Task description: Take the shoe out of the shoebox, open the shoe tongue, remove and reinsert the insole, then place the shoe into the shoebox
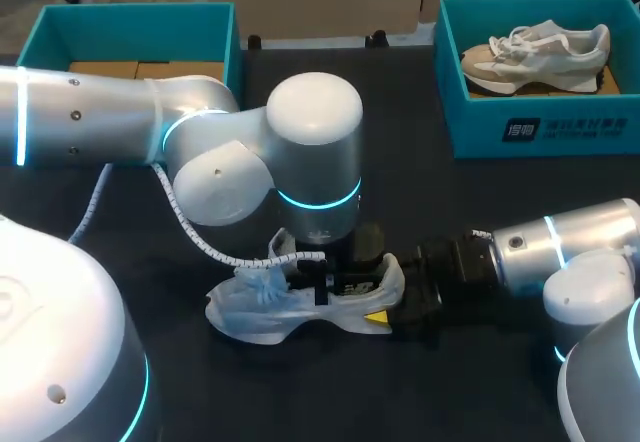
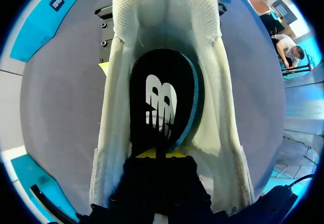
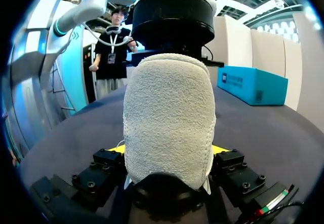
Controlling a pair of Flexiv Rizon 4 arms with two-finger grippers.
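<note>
Your bench (image 1: pixel 480 202) carries two teal shoeboxes at its far side. The left shoebox (image 1: pixel 130 27) has no shoe in it, and the right shoebox (image 1: pixel 540 127) holds a second shoe (image 1: pixel 540 52).

Both arms meet near the front middle of the bench. Your left arm (image 1: pixel 100 112) drops onto the spot from above, and your right arm (image 1: pixel 570 247) comes in low and level from the side.

The shoe (image 1: pixel 270 312) you are working on is out of its box and lies on the bench between them. Its long axis runs across you, with the toe toward your left and the heel pointing straight at your right arm.

The right fingers (image 3: pixel 220 149) are clamped on the heel. One yellow tip presses each side of the padded collar, so the shoe is pinned.

The dark insole (image 2: pixel 162 97) lies along the same axis inside the open mouth. Its rounded heel end sits under the collar and one teal edge shows, which suggests it is not fully seated.

The left fingers (image 2: pixel 144 154) point down into the opening. They look pinched together on the insole's forward part, which narrows edge-on between the tips.

The left arm is the one on the insole. I judge that any pull or push has to run along the shoe's length, toward or away from the held heel, while your right arm braces it.
</note>
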